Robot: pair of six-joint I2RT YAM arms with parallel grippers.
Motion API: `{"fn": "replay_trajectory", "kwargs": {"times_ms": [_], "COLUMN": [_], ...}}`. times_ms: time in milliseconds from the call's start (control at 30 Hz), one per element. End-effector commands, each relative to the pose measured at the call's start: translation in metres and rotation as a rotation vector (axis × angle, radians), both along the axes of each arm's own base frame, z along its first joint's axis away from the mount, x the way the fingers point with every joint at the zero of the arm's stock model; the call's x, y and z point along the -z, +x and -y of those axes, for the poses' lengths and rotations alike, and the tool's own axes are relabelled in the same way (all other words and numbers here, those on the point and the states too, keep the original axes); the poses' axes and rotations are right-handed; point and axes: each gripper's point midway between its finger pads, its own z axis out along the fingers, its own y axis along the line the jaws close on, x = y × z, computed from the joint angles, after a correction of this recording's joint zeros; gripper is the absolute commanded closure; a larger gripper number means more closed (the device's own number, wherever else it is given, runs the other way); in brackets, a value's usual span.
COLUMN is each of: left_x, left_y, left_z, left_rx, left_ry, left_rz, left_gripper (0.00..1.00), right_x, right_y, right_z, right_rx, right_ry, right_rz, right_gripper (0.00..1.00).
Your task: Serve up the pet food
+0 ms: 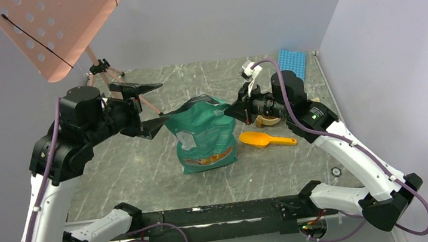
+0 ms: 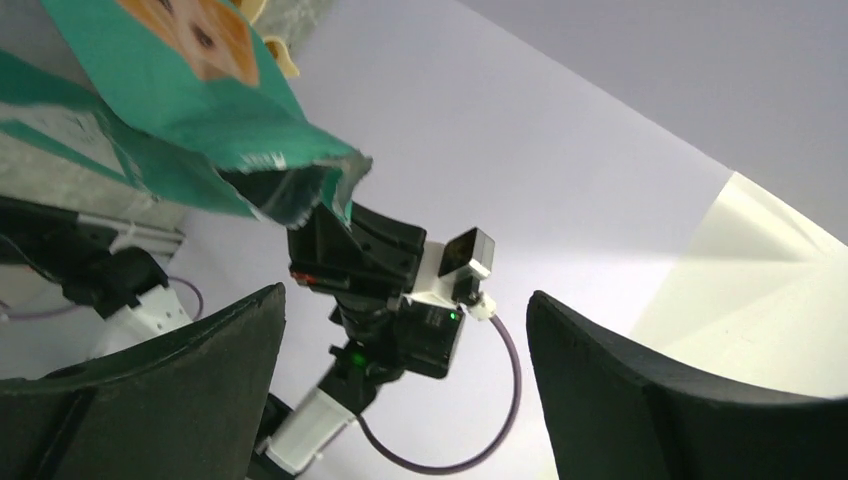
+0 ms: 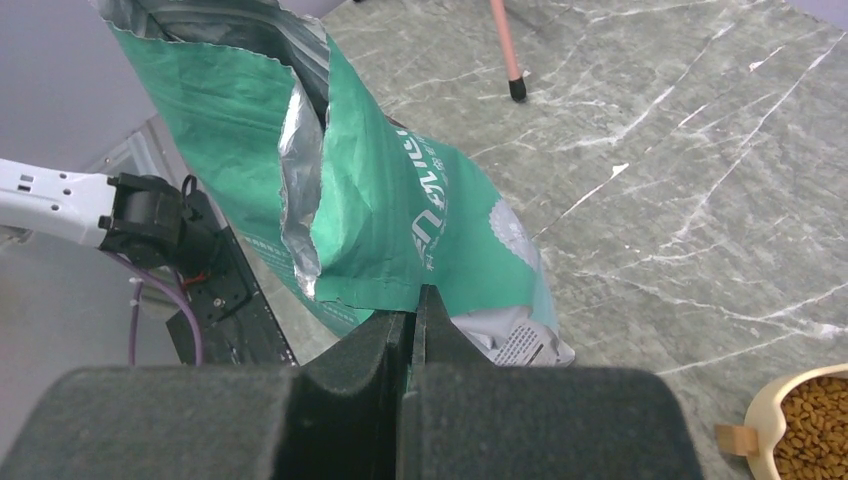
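The green pet-food bag [image 1: 204, 137] stands upright mid-table with its torn top open. My right gripper [image 1: 232, 110] is shut on the bag's upper right edge; in the right wrist view the closed gripper [image 3: 412, 312] pinches the green bag [image 3: 400, 210] at that edge. My left gripper [image 1: 161, 102] hangs wide open just left of the bag's mouth, holding nothing. In the left wrist view both fingers [image 2: 180, 390] stand far apart, with the bag [image 2: 190, 130] above them. Brown pet food [image 3: 822, 405] fills a cream bowl [image 3: 762, 420] behind the right arm. An orange scoop [image 1: 263, 140] lies right of the bag.
A pink perforated board [image 1: 55, 29] on a tripod [image 1: 101, 70] stands at the back left, near the left arm. A blue rack [image 1: 293, 63] lies at the back right. Grey walls enclose the marble table [image 1: 139, 171] on three sides.
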Motion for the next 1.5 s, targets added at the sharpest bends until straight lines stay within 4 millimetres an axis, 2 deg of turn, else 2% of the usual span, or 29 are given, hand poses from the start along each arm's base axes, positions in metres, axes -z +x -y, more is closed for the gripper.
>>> {"fn": "replay_trajectory", "kwargs": {"times_ms": [0,200,333,467,567,733,833,967,1100,1133,1267,1333,1400,1467], "left_x": [0.005,0.024,0.052,0.071,0.085,0.093,0.093,0.092,0.088,0.086,0.076,0.071,0.067,0.064], "left_y": [-0.008,-0.004,0.006,0.014,0.011,0.010,0.006,0.006,0.005,0.005,0.008,0.010,0.013,0.015], "left_z": [0.021,0.024,0.031,0.033,0.031,0.018,0.014,0.013,0.013,0.012,0.007,0.005,0.002,-0.002], "left_rx": [0.062,0.035,0.027,0.021,0.024,-0.009,-0.013,-0.020,-0.012,-0.015,-0.038,-0.038,-0.045,-0.048], "left_ry": [-0.048,-0.025,-0.018,0.017,0.058,0.099,0.103,0.090,0.090,0.090,0.091,0.105,0.130,0.162], "left_rz": [-0.197,-0.302,-0.367,-0.390,-0.412,-0.353,-0.336,-0.311,-0.296,-0.289,-0.251,-0.230,-0.210,-0.189], "left_gripper": [0.07,0.03,0.02,0.05,0.15,0.49,0.65,0.87,0.99,1.00,1.00,1.00,1.00,1.00], "right_x": [-0.042,-0.046,-0.047,-0.047,-0.050,-0.041,-0.043,-0.052,-0.062,-0.068,-0.065,-0.060,-0.056,-0.044], "right_y": [-0.002,-0.006,-0.013,-0.020,-0.028,-0.039,-0.041,-0.035,-0.033,-0.034,-0.038,-0.036,-0.026,-0.015], "right_z": [0.008,0.004,0.006,0.008,0.014,0.024,0.020,0.007,-0.016,-0.022,-0.051,-0.064,-0.075,-0.085], "right_rx": [0.025,0.021,0.019,0.006,-0.016,-0.089,-0.143,-0.176,-0.235,-0.242,-0.262,-0.267,-0.238,-0.224], "right_ry": [0.045,0.044,0.029,0.007,-0.015,-0.125,-0.158,-0.161,-0.169,-0.169,-0.229,-0.271,-0.300,-0.344], "right_rz": [0.127,0.142,0.158,0.171,0.207,0.280,0.304,0.334,0.347,0.361,0.421,0.436,0.425,0.396], "right_gripper": [1.00,1.00,1.00,1.00,1.00,0.98,0.76,0.54,0.38,0.32,0.04,0.01,0.00,0.00]}}
